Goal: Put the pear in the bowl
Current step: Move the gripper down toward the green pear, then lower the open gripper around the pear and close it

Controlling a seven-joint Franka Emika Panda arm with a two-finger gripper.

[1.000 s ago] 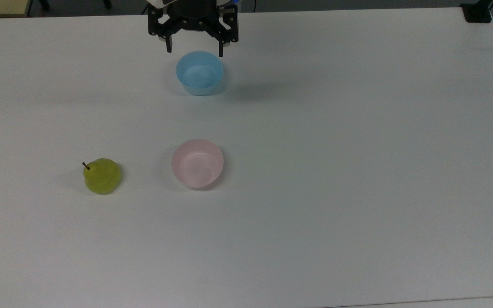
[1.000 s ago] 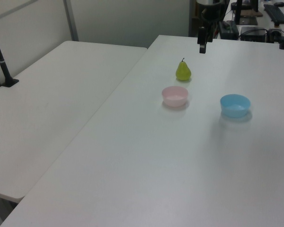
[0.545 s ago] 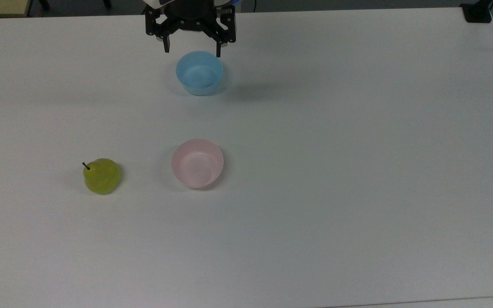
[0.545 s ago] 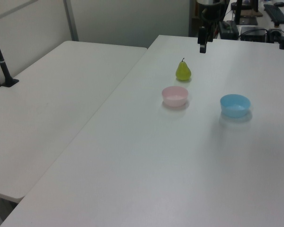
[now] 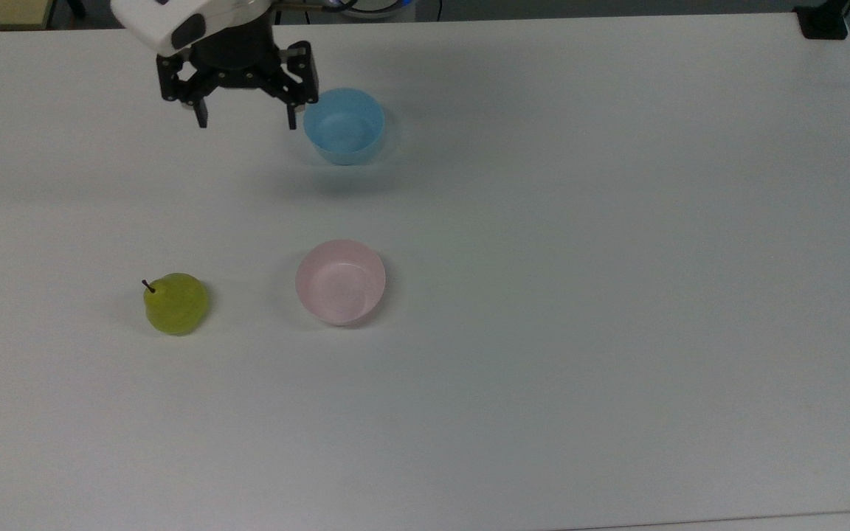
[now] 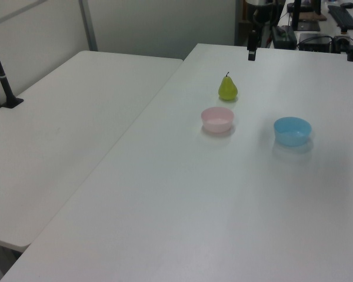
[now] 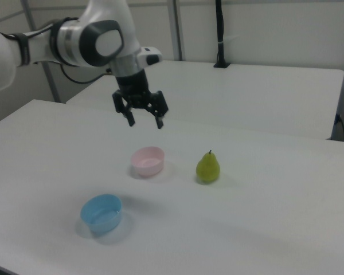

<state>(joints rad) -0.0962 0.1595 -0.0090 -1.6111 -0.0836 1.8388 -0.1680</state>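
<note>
So going left to right in the top view: the small yellow-green pear (image 5: 175,303) is sitting upright on the white table (image 5: 617,295), well apart from the black two-finger gripper (image 5: 246,121), which is hanging above the table with its fingers spread wide and holding nothing. The pale pink plastic bowl (image 5: 340,281) is sitting near the pear, nothing in it. The light blue bowl (image 5: 344,125) is lying just beside the gripper, also bare inside. The right view is showing the white arm (image 7: 86,40) that the left view is cropping.
</note>
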